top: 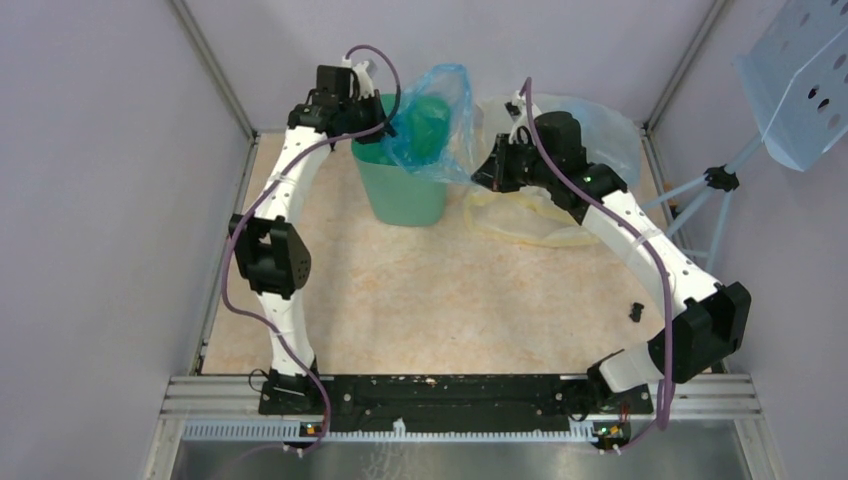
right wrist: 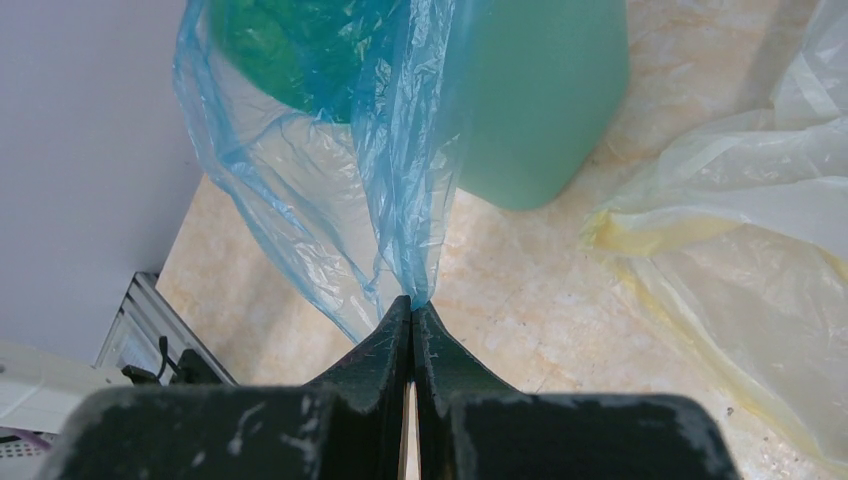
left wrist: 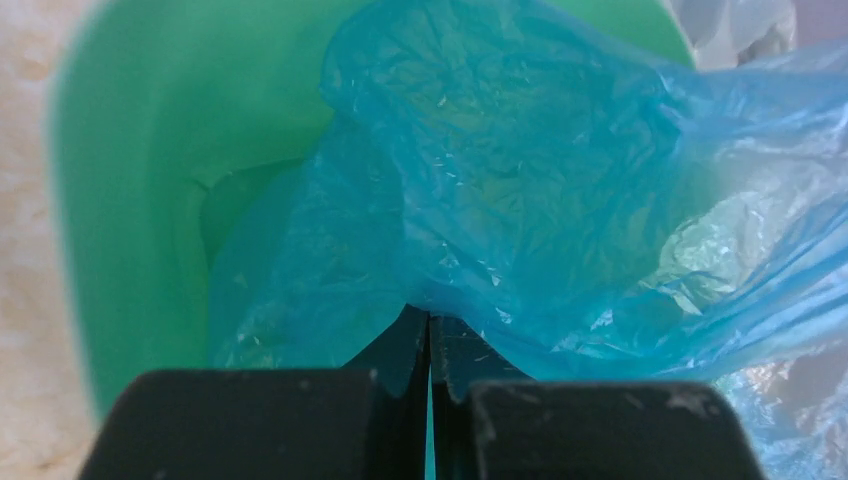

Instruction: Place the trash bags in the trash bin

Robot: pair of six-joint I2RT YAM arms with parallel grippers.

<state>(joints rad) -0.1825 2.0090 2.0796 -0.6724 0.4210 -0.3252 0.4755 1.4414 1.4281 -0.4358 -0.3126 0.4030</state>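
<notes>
Tabletop (top: 450, 290) bears one bin (top: 400, 190), one yellowish bag (top: 520, 228); left fingers (left wrist: 420, 335), right fingers (right wrist: 405, 325) pinch one blue bag (top: 440, 110).

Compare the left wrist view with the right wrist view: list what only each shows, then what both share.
Left wrist only: the inside of the trash bin, with the blue bag bunched over its opening, and the left pincer shut on that bag. Right wrist only: the bin's outer wall, the yellowish bag lying on the table, and the right pincer shut on a hanging stretch of the blue bag. Both: the blue bag and the trash bin.
</notes>
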